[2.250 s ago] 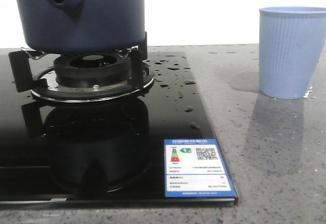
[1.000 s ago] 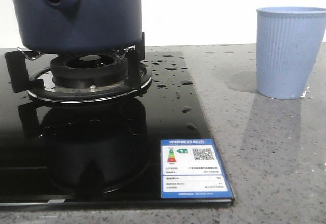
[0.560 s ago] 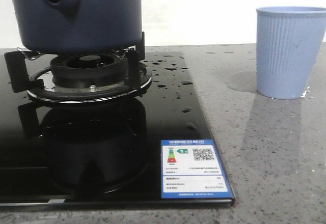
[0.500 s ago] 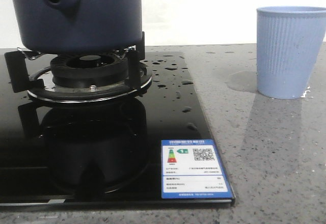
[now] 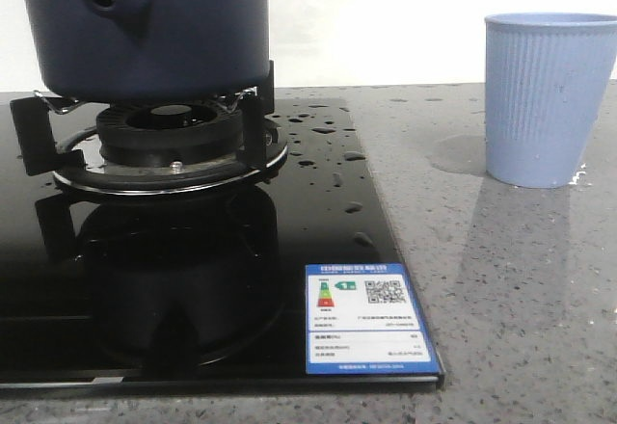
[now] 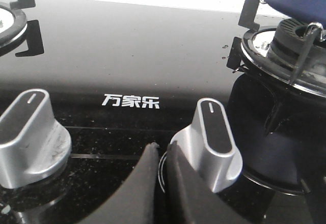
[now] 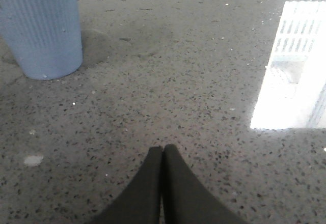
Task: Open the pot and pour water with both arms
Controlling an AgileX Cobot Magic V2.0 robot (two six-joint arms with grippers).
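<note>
While the pot (image 5: 145,29) sits on the burner (image 5: 169,140) with water (image 5: 328,159) beaded beside it, the left hand (image 6: 159,158) hangs clenched by a knob (image 6: 214,142). Right hand (image 7: 162,155) is clenched over the worktop (image 7: 193,96), apart from the cup (image 7: 41,25).

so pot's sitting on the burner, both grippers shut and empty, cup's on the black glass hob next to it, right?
Not the cup. The front view shows the light blue ribbed cup standing on the grey speckled countertop, off the black glass hob. The rest holds: pot on the burner, left gripper and right gripper shut and empty.
</note>
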